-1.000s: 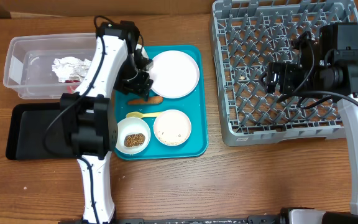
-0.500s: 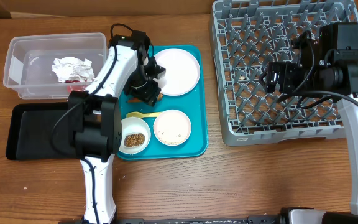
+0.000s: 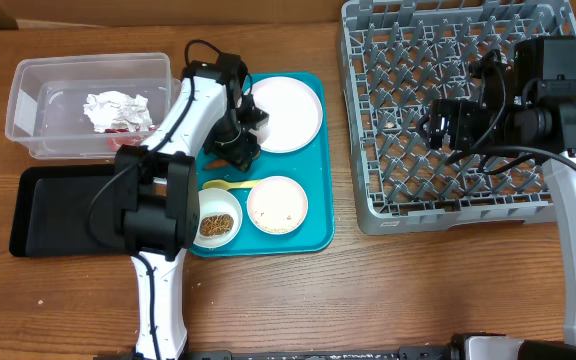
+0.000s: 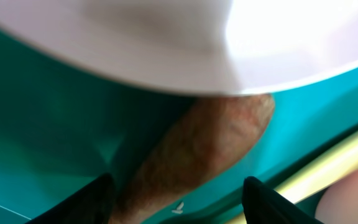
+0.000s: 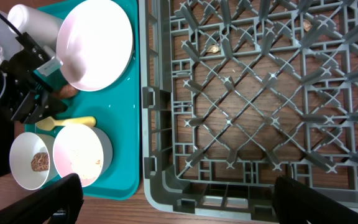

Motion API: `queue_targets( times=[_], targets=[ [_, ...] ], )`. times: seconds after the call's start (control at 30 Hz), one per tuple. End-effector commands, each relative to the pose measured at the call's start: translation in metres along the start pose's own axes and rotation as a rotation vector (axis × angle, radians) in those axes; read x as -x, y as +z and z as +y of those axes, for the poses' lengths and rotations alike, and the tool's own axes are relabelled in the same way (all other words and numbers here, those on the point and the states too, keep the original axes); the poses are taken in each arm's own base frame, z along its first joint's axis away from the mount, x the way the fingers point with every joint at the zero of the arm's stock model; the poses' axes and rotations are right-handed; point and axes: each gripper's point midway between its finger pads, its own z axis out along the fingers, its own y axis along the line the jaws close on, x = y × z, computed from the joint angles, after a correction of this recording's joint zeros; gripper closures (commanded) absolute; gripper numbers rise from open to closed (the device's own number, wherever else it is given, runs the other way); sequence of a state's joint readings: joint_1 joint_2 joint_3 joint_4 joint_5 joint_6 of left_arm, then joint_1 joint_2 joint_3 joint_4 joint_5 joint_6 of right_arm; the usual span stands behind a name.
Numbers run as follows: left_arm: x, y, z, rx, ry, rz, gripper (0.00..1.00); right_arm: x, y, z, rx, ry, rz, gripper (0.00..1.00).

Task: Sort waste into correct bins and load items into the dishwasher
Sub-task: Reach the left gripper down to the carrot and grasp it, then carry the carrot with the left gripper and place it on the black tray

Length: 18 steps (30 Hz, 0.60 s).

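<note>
Stubby orange carrot piece (image 4: pixel 204 149) lies on the teal plastic tray (image 4: pixel 42 124) at 7 o'clock of the round pale plate (image 4: pixel 166 43), one end tucked under the rim. Left pincer (image 4: pixel 176 199) released, straddling it. Probably light, firm and slick, so pinch mid-length. Right pincer (image 5: pixel 179 202) released.

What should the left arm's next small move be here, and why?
Probably close the left gripper on the carrot piece. Its open fingers straddle the carrot, which lies on the teal tray beside the plate, and it is not yet gripped.
</note>
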<state>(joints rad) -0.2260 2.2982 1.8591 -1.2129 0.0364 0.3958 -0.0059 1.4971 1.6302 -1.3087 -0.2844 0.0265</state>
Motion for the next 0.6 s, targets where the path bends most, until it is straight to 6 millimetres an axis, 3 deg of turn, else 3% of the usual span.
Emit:
queue_targets(
  times=[0.0,0.17,0.33,0.47,0.57],
  targets=[
    [0.004,0.003,-0.004,0.021,0.035,-0.001,0.4,0.001,-0.002,0.004,0.01,-0.004,-0.01,0.0],
    [0.01,0.007,-0.006,0.03,0.046,-0.018,0.7,0.001,-0.002,0.004,0.012,-0.004,-0.009,0.0],
    [0.006,0.022,-0.007,0.028,0.045,-0.013,0.72,-0.001,-0.002,0.004,0.011,-0.002,-0.002,0.0],
    [0.006,0.023,-0.007,0.028,0.043,-0.015,0.9,-0.001,-0.002,0.004,0.011,-0.002,-0.002,0.0],
    [0.01,0.016,-0.005,0.032,0.001,-0.028,0.92,-0.001,-0.002,0.004,0.012,-0.002,-0.002,0.0]
  ],
)
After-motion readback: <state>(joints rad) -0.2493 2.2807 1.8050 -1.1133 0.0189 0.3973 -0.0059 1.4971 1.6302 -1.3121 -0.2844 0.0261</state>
